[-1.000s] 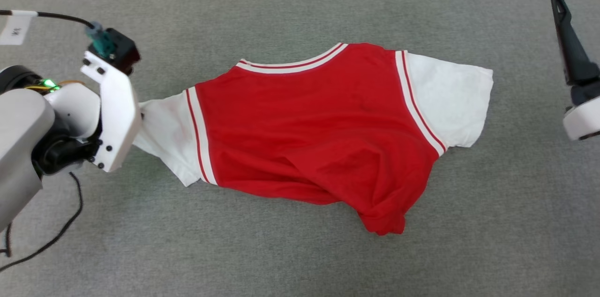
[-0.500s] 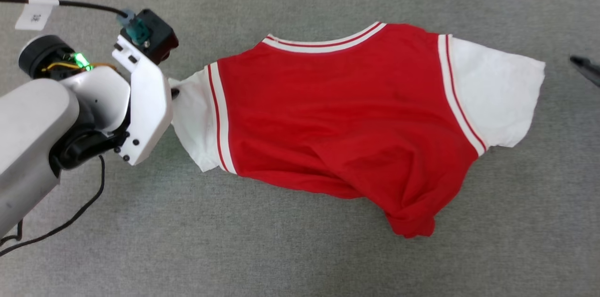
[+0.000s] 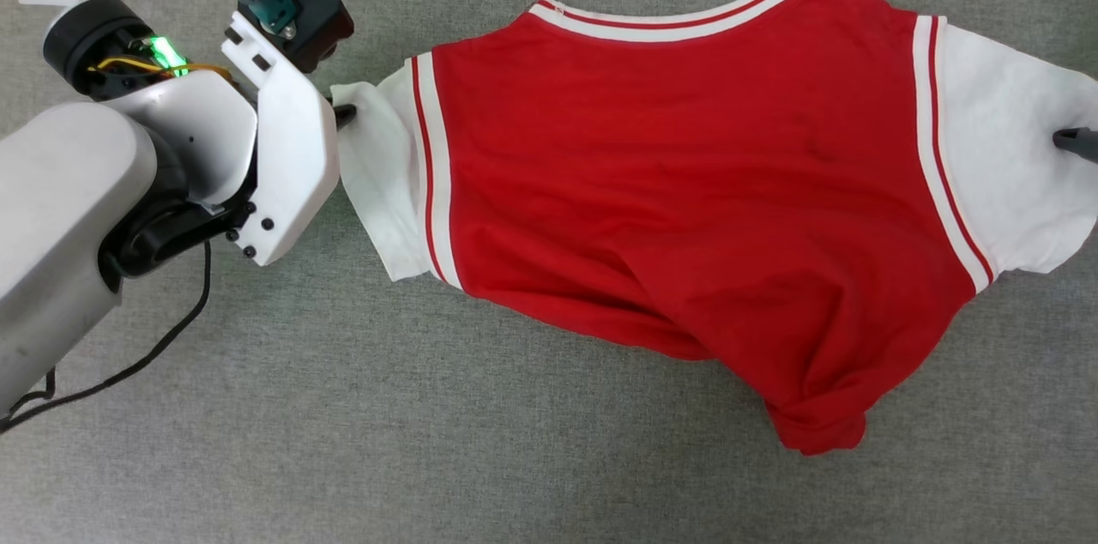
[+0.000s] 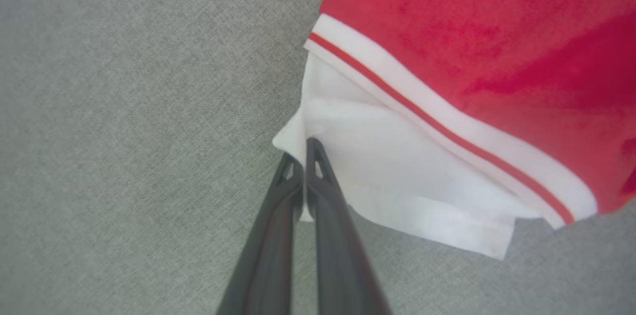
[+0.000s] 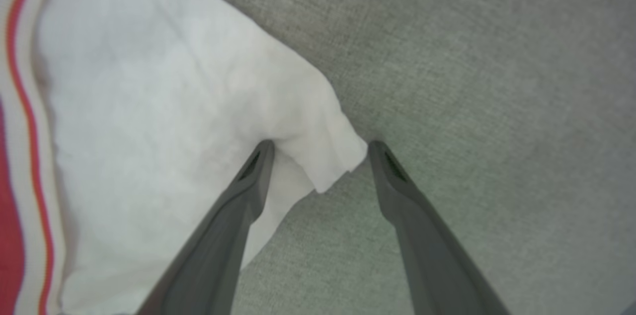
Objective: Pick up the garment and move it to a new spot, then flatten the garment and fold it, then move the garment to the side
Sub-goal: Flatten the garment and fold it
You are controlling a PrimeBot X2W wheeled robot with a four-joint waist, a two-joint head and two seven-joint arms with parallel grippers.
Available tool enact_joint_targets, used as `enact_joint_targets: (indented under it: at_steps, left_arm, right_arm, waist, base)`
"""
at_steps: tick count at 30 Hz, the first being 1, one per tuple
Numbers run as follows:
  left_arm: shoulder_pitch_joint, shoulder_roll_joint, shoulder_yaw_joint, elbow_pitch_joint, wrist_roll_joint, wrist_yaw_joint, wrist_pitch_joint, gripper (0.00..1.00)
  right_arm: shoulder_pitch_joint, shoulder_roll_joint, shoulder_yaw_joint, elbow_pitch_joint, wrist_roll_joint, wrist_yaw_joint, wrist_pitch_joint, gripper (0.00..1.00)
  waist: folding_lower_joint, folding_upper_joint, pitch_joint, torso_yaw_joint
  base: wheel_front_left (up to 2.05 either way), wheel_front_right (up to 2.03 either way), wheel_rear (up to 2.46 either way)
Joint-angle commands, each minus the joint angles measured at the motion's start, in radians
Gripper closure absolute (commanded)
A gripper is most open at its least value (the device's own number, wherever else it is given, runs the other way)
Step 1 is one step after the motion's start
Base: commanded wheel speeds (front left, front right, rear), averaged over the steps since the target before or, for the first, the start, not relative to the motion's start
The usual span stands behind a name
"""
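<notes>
The garment (image 3: 686,184) is spread across the centre and right of the head view on a grey surface (image 3: 515,458), with the collar toward the top edge. The edge of the white sleeve at frame left is clamped by the left gripper (image 4: 303,148). In the left wrist view, low in the middle of the frame, its two dark fingers are pressed together on the cloth. The right gripper (image 5: 320,148) is held with its fingers spread apart. In the right wrist view the corner of the other white sleeve lies between them, one fingertip over the white cloth and the other over bare grey. Whether the cloth is touched there cannot be told.

The whole red body is given by the head view, with its hem bunched into a knot at the lower right. The left arm's white housing (image 3: 283,158), a black cable (image 3: 163,347) and a green light (image 3: 163,55) are also seen at the left, and a dark tip of the right gripper at the right edge. The grip itself is made plain in the wrist views.

The red cloth is a soft knit, creased in diagonal folds. The trim is ribbed white with a thin red stripe. The clamped sleeve is doubled in layers. The surface is coarsely woven. The fingers are matte, tapering and slotted near the tips.
</notes>
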Motion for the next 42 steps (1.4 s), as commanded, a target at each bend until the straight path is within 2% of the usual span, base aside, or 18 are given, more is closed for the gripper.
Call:
enact_joint_targets:
  at_steps: [1,4,5,6,15,21,22,25,33,42]
  left_arm:
    - [-0.015,-0.006,-0.001,-0.002,0.006,-0.001,-0.006,1.00]
    - [-0.008,-0.009,-0.003,0.004,0.004,-0.002,-0.007,1.00]
    - [-0.005,-0.007,-0.005,0.008,0.003,-0.002,-0.009,1.00]
    - [0.000,-0.008,-0.007,0.013,0.002,-0.002,-0.009,1.00]
    - [0.031,-0.002,0.003,0.048,-0.016,-0.011,-0.065,1.00]
    - [0.021,0.015,0.040,0.027,-0.013,-0.017,-0.149,1.00]
    - [0.021,0.015,0.040,0.027,-0.013,-0.017,-0.149,1.00]
    - [-0.002,0.022,0.070,0.009,-0.003,-0.003,-0.196,1.00]
    - [-0.081,-0.014,0.130,0.014,0.026,0.021,-0.266,1.00]
    - [-0.250,-0.116,0.188,0.137,0.073,0.028,-0.314,1.00]
  right_arm:
    - [0.051,0.026,0.033,0.012,0.003,0.000,-0.009,0.00]
    - [0.087,0.047,0.067,0.019,0.008,0.000,-0.034,0.00]
    - [0.089,0.052,0.071,0.017,0.009,0.001,-0.051,0.73]
    - [0.080,0.057,0.066,0.019,0.015,0.001,-0.072,1.00]
    - [0.000,0.028,0.067,-0.010,0.017,0.000,-0.301,1.00]
    - [-0.012,-0.035,0.103,-0.068,-0.013,0.000,-0.467,1.00]
    - [-0.012,-0.035,0.103,-0.068,-0.013,0.000,-0.467,1.00]
    - [-0.031,-0.060,0.083,-0.086,-0.029,0.000,-0.556,1.00]
    - [-0.088,-0.064,0.031,-0.104,-0.078,0.000,-0.638,1.00]
    - [-0.271,-0.009,0.009,-0.084,-0.198,-0.001,-0.639,1.00]
  waist:
    - [-0.0001,0.0000,0.014,0.009]
    - [-0.0001,0.0000,0.012,0.004]
    - [-0.0001,0.0000,0.008,0.000]
    - [-0.0001,0.0000,0.001,-0.003]
    - [-0.0001,0.0000,-0.141,-0.036]
    - [-0.0001,0.0000,-0.232,-0.058]
    - [-0.0001,0.0000,-0.232,-0.058]
    - [-0.0001,0.0000,-0.275,-0.070]
    - [-0.0001,0.0000,-0.311,-0.083]
    - [-0.0001,0.0000,-0.242,-0.096]
  base:
    - [0.00,0.00,0.00]
    - [0.00,0.00,0.00]
    - [0.00,0.00,0.00]
    - [0.00,0.00,0.00]
    - [0.00,0.00,0.00]
    - [0.00,0.00,0.00]
    - [0.00,0.00,0.00]
    - [0.00,0.00,0.00]
    - [0.00,0.00,0.00]
    - [0.00,0.00,0.00]
